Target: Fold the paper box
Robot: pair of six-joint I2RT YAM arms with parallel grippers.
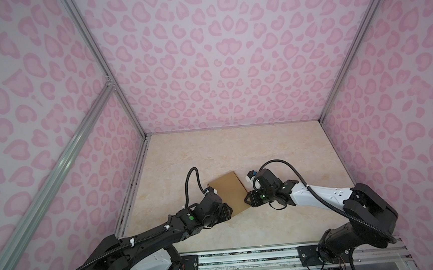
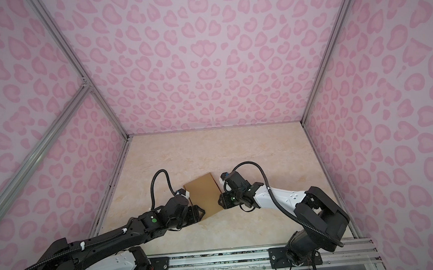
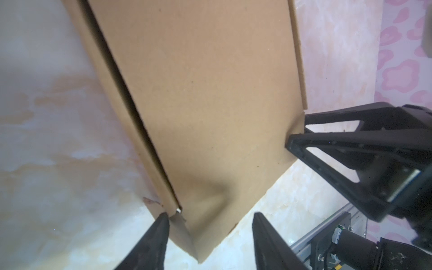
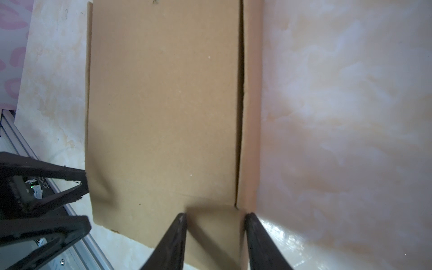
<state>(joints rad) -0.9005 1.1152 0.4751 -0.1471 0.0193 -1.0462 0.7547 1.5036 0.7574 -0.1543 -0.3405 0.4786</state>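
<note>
The paper box (image 1: 230,192) (image 2: 204,196) is a flat brown cardboard box with its lid down, lying askew on the table between both arms. My left gripper (image 1: 227,211) (image 2: 202,212) (image 3: 211,218) is open around the box's near corner. One finger touches the side wall (image 3: 121,93) and the other hangs over bare table. My right gripper (image 1: 247,198) (image 2: 220,200) (image 4: 215,216) is shut on the box's right edge near its front corner. One finger presses on the lid (image 4: 163,105) and dents it, the other sits outside the side wall.
The marble-look table (image 1: 237,149) is enclosed by pink patterned walls (image 1: 218,62) on three sides. An aluminium rail (image 1: 244,256) carrying both arm bases runs along the near edge. Cable loops rise above both wrists.
</note>
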